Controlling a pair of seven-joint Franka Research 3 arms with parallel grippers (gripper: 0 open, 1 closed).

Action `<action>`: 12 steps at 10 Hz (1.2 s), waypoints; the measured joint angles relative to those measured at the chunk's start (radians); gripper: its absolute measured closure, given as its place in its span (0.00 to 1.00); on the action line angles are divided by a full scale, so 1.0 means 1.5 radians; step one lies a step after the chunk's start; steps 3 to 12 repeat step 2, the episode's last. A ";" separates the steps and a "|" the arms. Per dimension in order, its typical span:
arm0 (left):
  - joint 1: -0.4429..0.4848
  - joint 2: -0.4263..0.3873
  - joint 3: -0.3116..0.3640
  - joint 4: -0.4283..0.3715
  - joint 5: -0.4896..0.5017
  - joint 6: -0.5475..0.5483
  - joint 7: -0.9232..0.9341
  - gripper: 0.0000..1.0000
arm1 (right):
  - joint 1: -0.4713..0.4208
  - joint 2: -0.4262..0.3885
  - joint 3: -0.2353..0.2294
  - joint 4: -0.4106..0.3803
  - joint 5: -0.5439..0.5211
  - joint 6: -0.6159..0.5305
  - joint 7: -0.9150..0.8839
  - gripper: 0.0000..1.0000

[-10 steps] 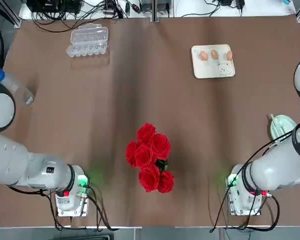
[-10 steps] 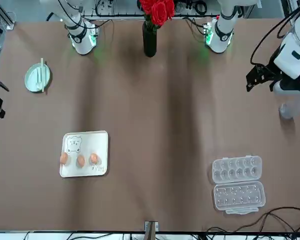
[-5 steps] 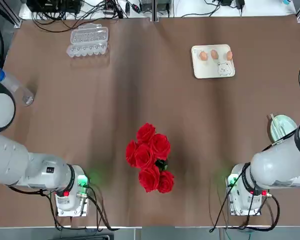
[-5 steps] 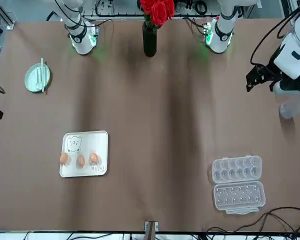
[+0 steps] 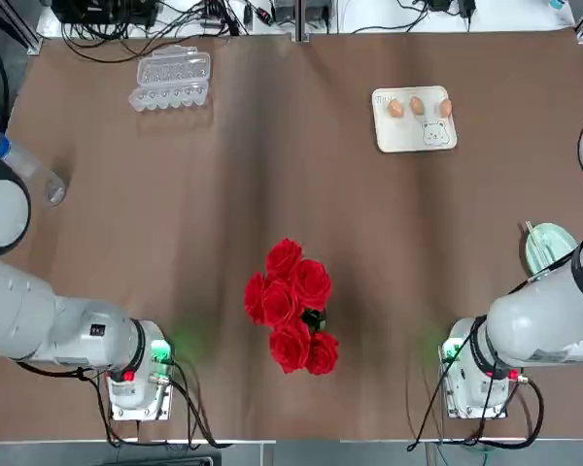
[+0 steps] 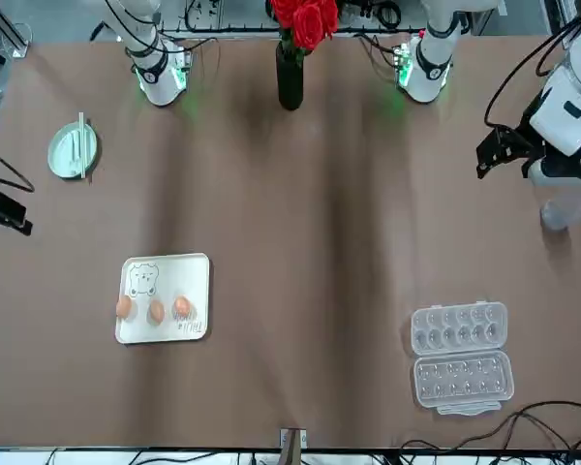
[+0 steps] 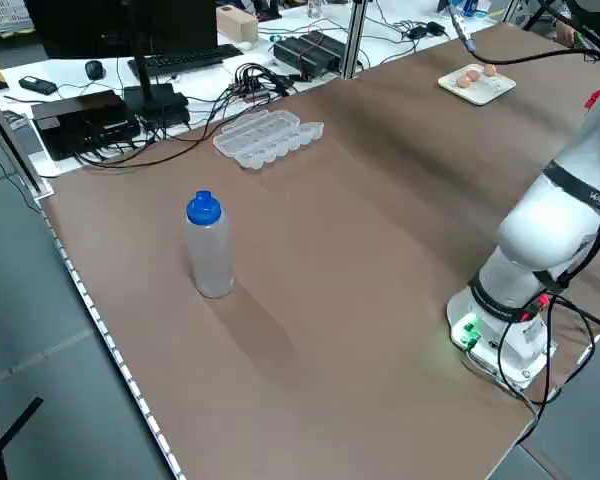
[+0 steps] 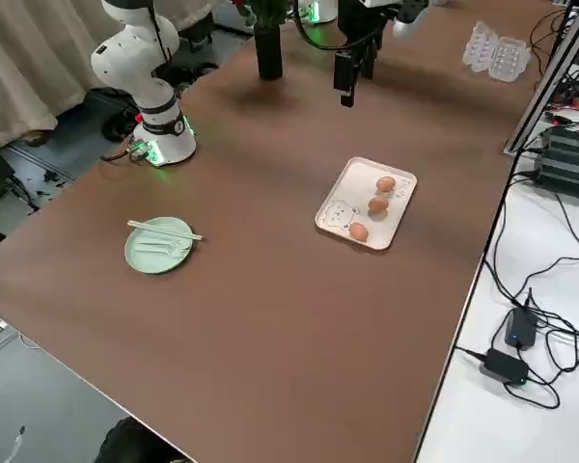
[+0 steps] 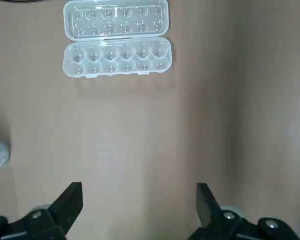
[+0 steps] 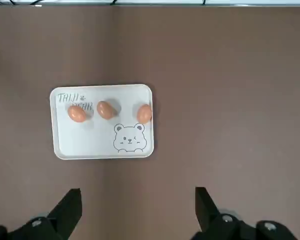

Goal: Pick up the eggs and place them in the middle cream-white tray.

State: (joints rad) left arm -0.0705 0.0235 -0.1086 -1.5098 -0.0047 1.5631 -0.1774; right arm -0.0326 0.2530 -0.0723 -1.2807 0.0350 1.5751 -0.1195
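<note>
Eggs [image 10: 105, 110] on the cream-white tray [image 10: 102, 142], well apart from right gripper [image 10: 138, 212] and left gripper [image 9: 140, 212], both with fingers spread

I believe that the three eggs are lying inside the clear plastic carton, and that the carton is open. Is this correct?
Not quite: the three eggs are lying on the cream-white tray with the bear drawing, as the right wrist view shows. The carton is indeed open.
</note>
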 joint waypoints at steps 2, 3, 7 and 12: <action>0.000 0.002 0.000 0.000 0.000 0.000 0.000 0.00 | 0.000 0.001 0.000 -0.001 0.000 0.000 0.000 0.00; 0.000 0.002 0.000 0.000 0.000 0.000 0.000 0.00 | 0.000 0.001 0.000 -0.001 0.000 0.000 0.000 0.00; 0.000 0.002 0.000 0.000 0.000 0.000 0.000 0.00 | 0.000 0.001 0.000 -0.001 0.000 0.000 0.000 0.00; 0.000 0.002 0.000 0.000 0.000 0.000 0.000 0.00 | 0.000 0.001 0.000 -0.001 0.000 0.000 0.000 0.00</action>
